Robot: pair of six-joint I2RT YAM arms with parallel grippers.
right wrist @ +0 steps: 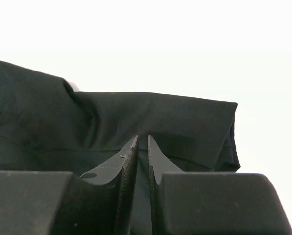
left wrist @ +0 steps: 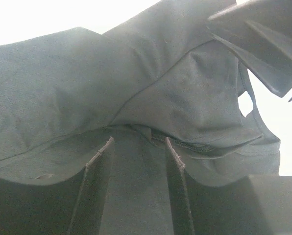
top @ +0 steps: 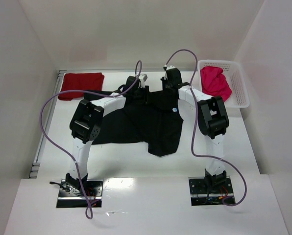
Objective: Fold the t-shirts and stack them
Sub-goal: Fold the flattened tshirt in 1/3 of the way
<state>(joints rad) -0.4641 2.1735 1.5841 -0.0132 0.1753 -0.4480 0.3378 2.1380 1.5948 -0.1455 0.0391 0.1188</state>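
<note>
The black t-shirt [top: 153,125] lies spread in the middle of the table, its far edge bunched under both wrists. My left gripper [top: 138,90] is at that far edge. In the left wrist view its fingers [left wrist: 99,181] stand apart over the black cloth [left wrist: 136,88], which fills the gap of the left gripper [left wrist: 139,142]. My right gripper [top: 166,88] [right wrist: 142,139] is close beside it, its jaws nearly shut over the black t-shirt [right wrist: 151,117]. A dark red t-shirt [top: 81,84] lies folded at the back left. The pink-red t-shirt [top: 215,82] is heaped in the basket.
A white mesh basket [top: 241,90] stands at the back right against the wall. White walls close in the table on three sides. Purple cables loop above both arms. The right arm's dark body [left wrist: 263,44] shows at the top right of the left wrist view.
</note>
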